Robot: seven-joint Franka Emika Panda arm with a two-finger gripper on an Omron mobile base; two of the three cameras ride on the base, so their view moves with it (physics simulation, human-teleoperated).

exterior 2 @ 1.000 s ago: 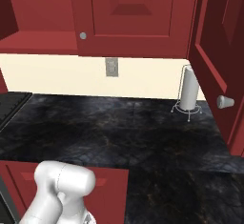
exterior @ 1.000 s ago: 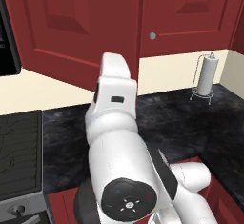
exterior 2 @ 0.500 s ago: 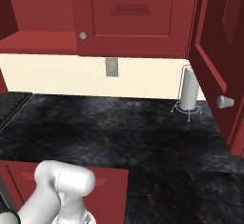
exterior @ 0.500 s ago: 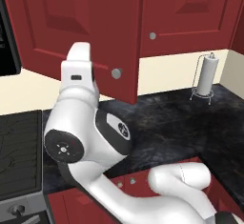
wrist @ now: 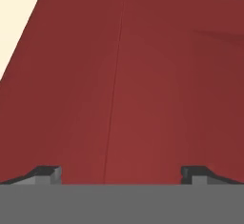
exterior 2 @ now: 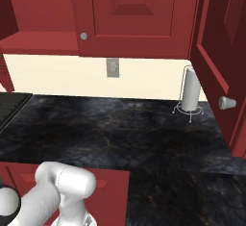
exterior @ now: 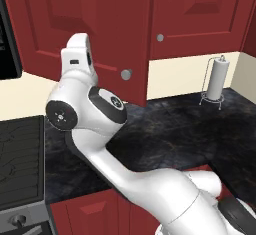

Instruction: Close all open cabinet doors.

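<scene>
Swinging left since the earlier frame, my arm now faces the open cabinet door [exterior: 85, 34], which stands out over the counter [exterior: 165, 124]. My gripper [wrist: 121, 173] is spread, holding nothing; I should push flat, near the knob [exterior: 126, 74].

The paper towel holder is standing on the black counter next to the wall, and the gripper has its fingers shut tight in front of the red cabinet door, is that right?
Not quite. The gripper is open: the hand view shows its two fingertips far apart, facing the red cabinet door. The rest holds: the paper towel holder stands on the black counter next to the wall.
</scene>
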